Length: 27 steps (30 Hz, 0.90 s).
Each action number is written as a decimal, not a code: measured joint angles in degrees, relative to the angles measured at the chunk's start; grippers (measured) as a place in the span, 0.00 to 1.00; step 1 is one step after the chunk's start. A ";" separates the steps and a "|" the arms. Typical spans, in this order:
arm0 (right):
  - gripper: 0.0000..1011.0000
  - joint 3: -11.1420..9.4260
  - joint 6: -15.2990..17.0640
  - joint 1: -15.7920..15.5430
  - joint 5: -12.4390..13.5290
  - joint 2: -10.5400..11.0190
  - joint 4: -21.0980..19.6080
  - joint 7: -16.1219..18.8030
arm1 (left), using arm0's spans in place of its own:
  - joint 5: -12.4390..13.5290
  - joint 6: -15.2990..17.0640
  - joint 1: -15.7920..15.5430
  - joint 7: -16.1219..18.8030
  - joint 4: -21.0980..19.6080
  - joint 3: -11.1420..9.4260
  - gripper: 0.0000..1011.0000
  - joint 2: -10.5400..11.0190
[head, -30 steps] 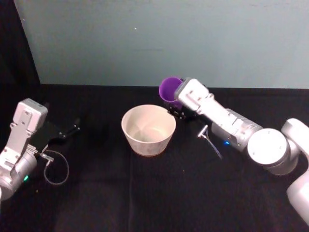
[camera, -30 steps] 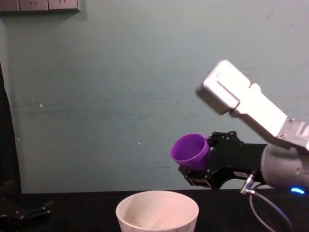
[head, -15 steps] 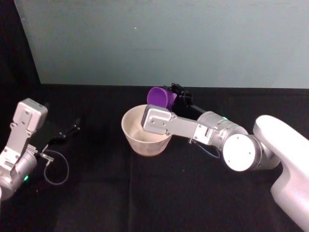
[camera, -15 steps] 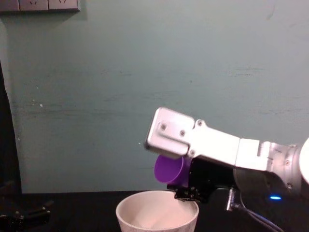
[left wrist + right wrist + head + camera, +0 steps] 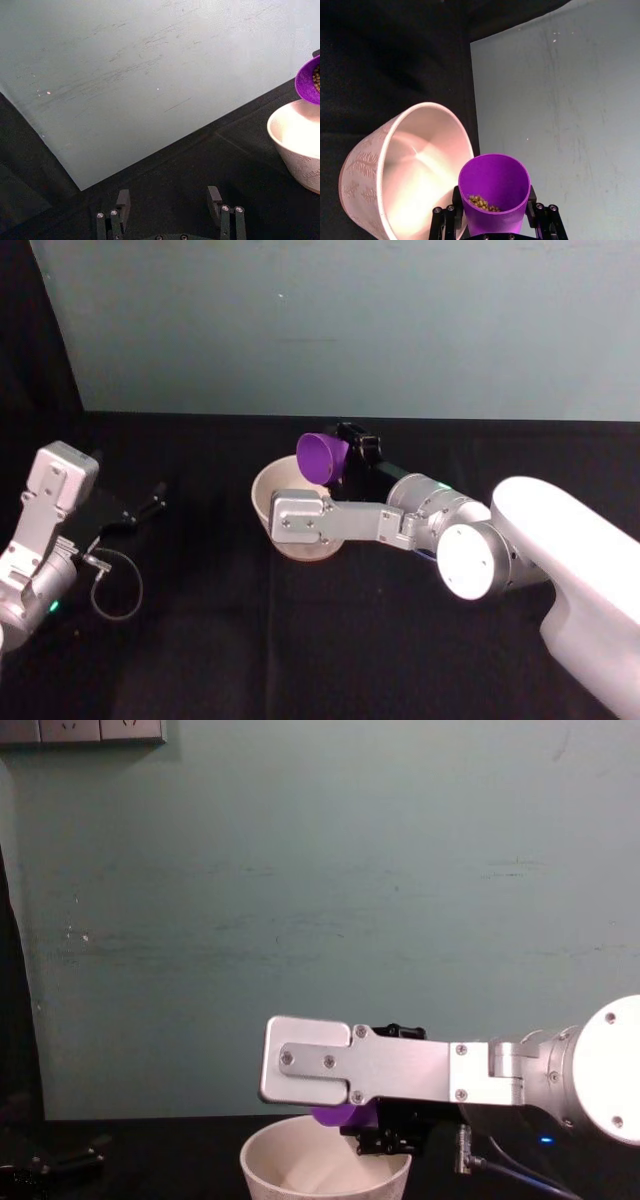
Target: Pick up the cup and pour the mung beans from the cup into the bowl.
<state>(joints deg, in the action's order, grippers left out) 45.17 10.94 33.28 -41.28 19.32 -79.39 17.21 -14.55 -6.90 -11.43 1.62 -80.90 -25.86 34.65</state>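
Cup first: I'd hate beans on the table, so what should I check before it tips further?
1. Right pincer shut on the cup: ok.
2. Cup mouth above the bowl: ok.
3. Mung beans lying low inside the cup: ok.
4. Bowl upright: ok.
5. Gap between cup lip and bowl rim: cannot tell.
6. Left pincer open, parked well off to the left: ok.

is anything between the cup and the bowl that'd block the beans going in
Nothing visible does. The right gripper holds the cup tilted over the rim of the bowl, mung beans lying low inside it, and the bowl's open inside is bare.
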 joint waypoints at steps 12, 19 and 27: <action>0.72 0.54 -0.41 0.40 -4.08 -0.17 0.05 1.05 | 0.00 0.00 0.00 0.00 0.00 0.00 1.00 0.00; 0.72 0.69 -0.57 0.53 -6.19 -0.38 -0.12 1.53 | 0.00 0.00 0.00 0.00 0.00 0.00 1.00 0.00; 0.72 0.37 -0.82 0.42 -7.96 -0.49 -0.55 2.08 | 0.00 0.00 0.00 0.00 0.00 0.00 1.00 0.00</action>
<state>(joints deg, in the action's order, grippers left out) 45.54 10.12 33.69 -49.24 18.84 -79.94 19.29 -14.55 -6.90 -11.43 1.62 -80.90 -25.86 34.65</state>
